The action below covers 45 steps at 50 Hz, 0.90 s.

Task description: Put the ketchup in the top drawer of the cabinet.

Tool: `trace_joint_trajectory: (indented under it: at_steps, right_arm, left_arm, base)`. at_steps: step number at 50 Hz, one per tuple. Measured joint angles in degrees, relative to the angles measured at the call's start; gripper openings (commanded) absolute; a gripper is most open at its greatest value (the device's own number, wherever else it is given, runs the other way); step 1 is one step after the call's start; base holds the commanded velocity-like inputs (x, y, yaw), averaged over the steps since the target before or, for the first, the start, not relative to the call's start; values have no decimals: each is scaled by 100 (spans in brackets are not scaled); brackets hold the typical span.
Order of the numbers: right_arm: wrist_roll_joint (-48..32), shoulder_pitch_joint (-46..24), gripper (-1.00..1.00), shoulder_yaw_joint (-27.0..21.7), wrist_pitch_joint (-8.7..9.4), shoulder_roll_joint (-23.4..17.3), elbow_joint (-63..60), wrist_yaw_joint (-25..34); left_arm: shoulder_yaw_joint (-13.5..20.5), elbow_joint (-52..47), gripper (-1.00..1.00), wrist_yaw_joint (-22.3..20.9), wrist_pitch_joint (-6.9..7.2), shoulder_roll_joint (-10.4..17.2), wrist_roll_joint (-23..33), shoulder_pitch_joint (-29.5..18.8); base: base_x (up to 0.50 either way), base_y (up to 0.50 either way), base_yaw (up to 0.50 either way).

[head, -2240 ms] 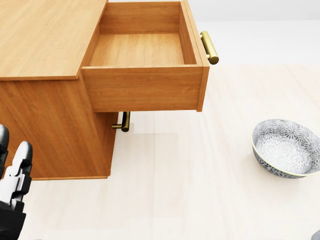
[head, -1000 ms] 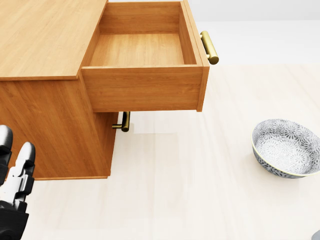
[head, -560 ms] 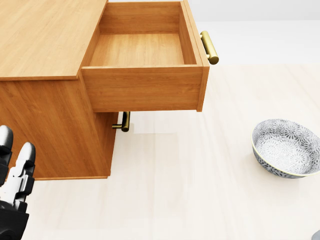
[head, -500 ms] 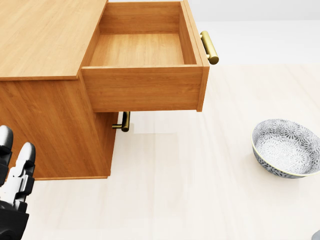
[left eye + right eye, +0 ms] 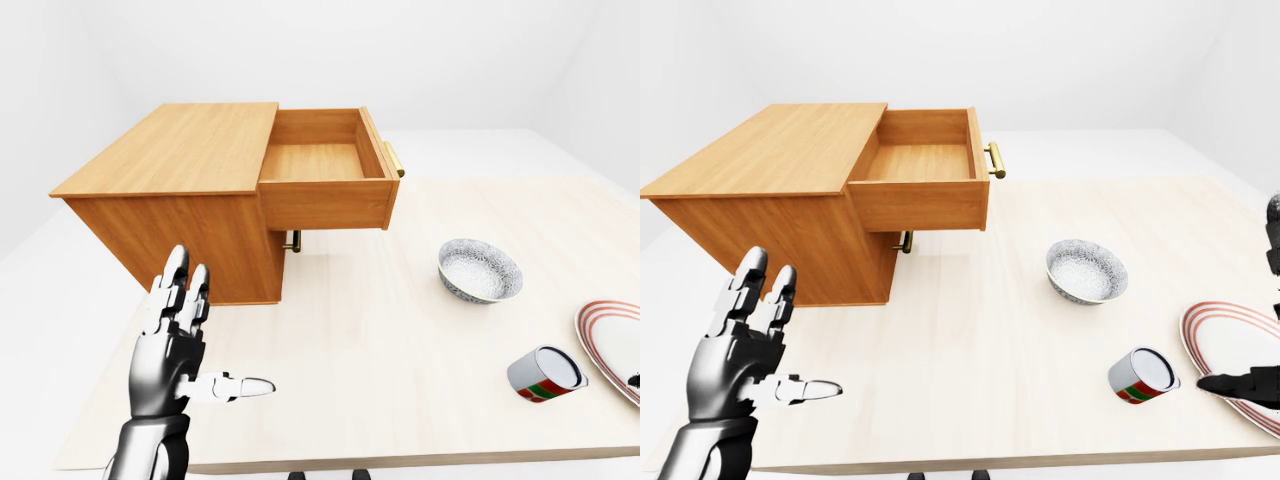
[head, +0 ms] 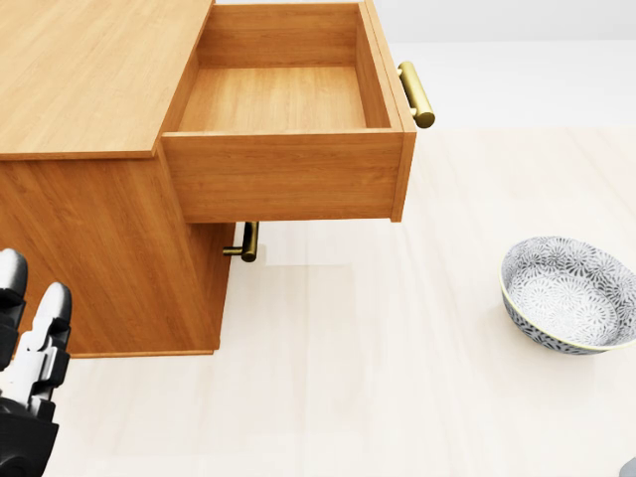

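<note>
At cabinet (image 5: 190, 190) — top drawer (image 5: 325, 165) open, wooden.

glossy silver-and-black jointed left hand (image 5: 172, 345), five-fingered.

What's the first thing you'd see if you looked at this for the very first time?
The big wooden cabinet at the upper left, with its top drawer pulled open and nothing in it. Next, the robot's shiny left hand spread open at the lower left. A patterned bowl and an upright mug sit on the right.
</note>
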Motion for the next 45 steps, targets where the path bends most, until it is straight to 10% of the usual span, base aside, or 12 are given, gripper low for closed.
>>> trace_joint_trajectory:
  at_steps: [45]
  right_arm:
    - [474, 300, 100, 556, 0, 365, 1956, 0]
  left_arm:
    - [-59, 145, 100, 72, -74, 36, 48, -63]
  base:
    - [0, 0, 0]
